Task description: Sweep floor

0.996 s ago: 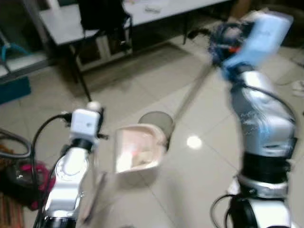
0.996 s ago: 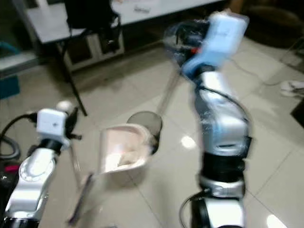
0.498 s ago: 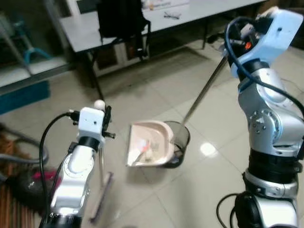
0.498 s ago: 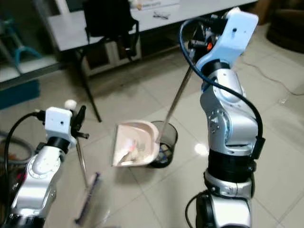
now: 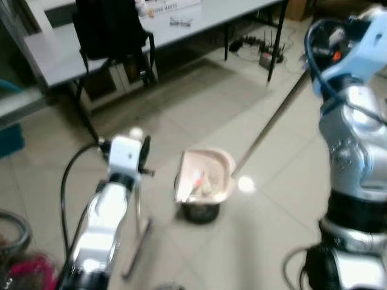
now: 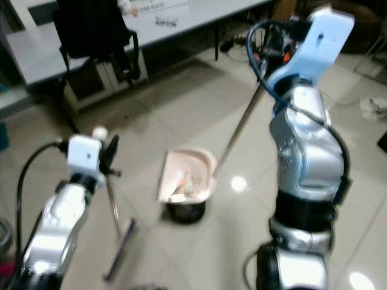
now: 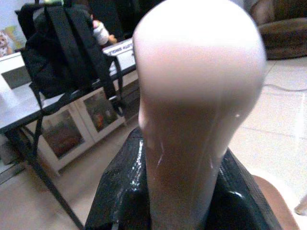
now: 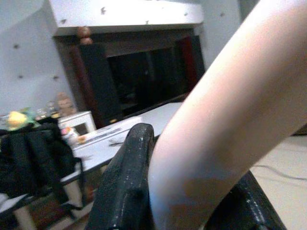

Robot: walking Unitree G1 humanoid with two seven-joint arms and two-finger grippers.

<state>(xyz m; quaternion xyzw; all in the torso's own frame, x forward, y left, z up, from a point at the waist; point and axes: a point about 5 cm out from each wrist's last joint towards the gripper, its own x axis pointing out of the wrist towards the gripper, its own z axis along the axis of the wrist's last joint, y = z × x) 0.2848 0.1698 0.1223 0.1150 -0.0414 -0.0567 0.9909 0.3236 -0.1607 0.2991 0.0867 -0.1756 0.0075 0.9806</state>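
Dustpan (image 5: 204, 175), pink with debris inside, sits mid-frame over a dark bin (image 5: 199, 212) in the left eye view; its long handle (image 5: 275, 118) rises to the right gripper (image 5: 314, 57) upper right. Left gripper (image 5: 142, 158) clamps the broom (image 5: 138, 232). Left wrist view: fingers (image 7: 122, 191) grip the broom's pale handle top. Right wrist view: fingers (image 8: 127, 182) squeeze the pale handle.

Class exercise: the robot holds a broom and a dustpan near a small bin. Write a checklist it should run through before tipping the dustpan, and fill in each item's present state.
1. Left gripper shut on broom handle: ok.
2. Right gripper shut on dustpan handle: ok.
3. Dustpan holds debris: ok.
4. Dustpan above the bin: ok.
5. Broom head away from the bin: ok.
6. Bin has room: cannot tell.
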